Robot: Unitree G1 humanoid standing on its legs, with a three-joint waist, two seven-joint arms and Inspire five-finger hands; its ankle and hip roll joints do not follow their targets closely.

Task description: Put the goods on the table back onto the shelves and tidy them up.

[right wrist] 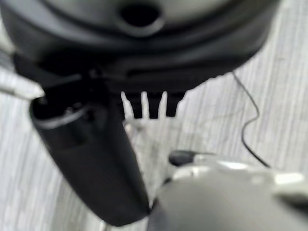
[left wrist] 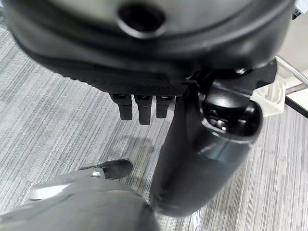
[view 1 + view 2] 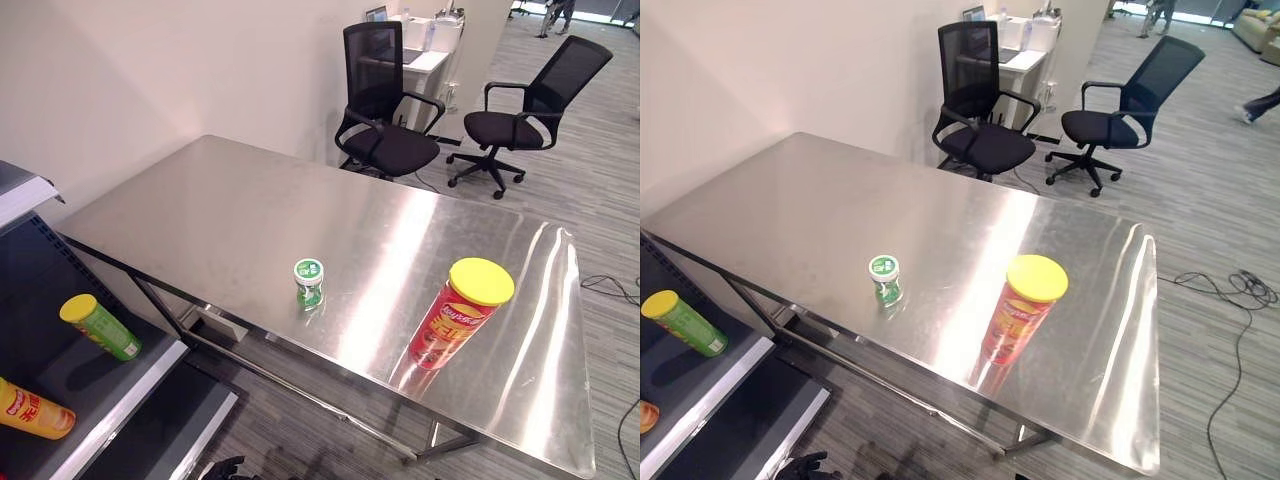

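Goods are split between shelf and table. At the far left, on the dark lower shelf [image 3: 120, 385] with its pale front edge, stand a green cylindrical can with a yellow lid [image 3: 100, 327] and, nearer the robot, an orange-yellow can [image 3: 33, 411], both upright. On the bare stainless steel table [image 3: 250, 210], near its front edge, stands a small green jar with a white-and-green lid [image 3: 309, 283]. Well to the right of it stands a tall red snack tube with a yellow plastic lid [image 3: 459, 313], upright. Behind the table are 2 black mesh office chairs [image 3: 385, 100].

Risks, as I judge them: the tall red tube is top-heavy and sits near the table's right end, so a sideways brush from an arriving hand could topple it and send it rolling off. The steel looks slick, so the small jar may slide away instead of being grasped. The 2 cans standing on the shelf could topple if nudged while new goods go in.

Neither hand touches anything. The left hand [image 2: 144, 108] hangs over grey carpet, fingers straight and apart from the thumb, empty. The right hand [image 1: 151, 106] hangs likewise, fingers straight, holding nothing. Both table items sit well apart from either hand.
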